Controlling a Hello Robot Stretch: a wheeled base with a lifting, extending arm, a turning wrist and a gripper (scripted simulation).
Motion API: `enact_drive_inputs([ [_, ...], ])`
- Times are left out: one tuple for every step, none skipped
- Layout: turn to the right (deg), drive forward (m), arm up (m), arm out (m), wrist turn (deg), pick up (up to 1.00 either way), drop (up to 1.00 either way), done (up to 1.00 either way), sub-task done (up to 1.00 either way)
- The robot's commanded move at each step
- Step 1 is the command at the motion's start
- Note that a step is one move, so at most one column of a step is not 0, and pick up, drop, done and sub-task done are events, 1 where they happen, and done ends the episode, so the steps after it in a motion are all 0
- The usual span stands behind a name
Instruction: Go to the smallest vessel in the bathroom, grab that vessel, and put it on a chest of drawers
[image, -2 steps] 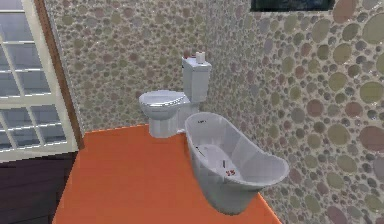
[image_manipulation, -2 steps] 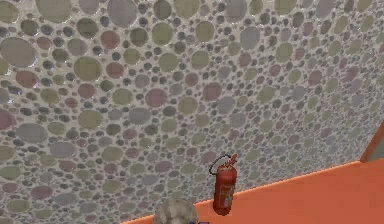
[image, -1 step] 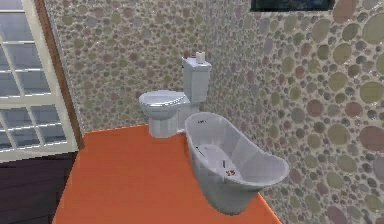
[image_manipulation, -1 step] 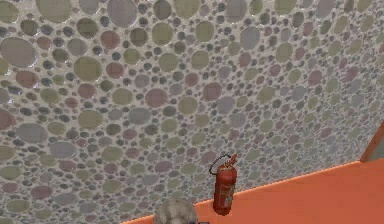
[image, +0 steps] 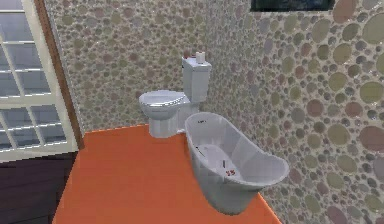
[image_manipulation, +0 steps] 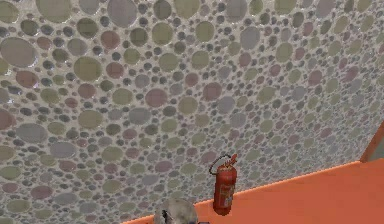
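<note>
Likely what's sought is to be found fwd, among small items (image: 200, 55) set atop the toilet tank (image: 197, 82) past the bathtub (image: 212, 180); gripper state can't be told.

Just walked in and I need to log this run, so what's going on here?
The robot is in a bathroom, facing a white toilet and a white bathtub on an orange floor. Small things sit on the toilet's tank, and small red bits lie in the tub. On the arm's side, a red fire extinguisher stands by the pebble wall. Which item is the smallest vessel cannot be told.
</note>
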Motion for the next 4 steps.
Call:
enact_drive_inputs([
  [0.0,0.00,0.00,0.00,27.0,0.00,0.00,0.00,0.00],
  [0.0,0.00,-0.30,0.00,0.0,0.00,0.00,0.00,0.00],
  [0.0,0.00,0.00,0.00,0.0,1.00,0.00,0.00,0.00],
  [0.0,0.00,0.10,0.00,0.0,0.00,0.00,0.00,0.00],
])
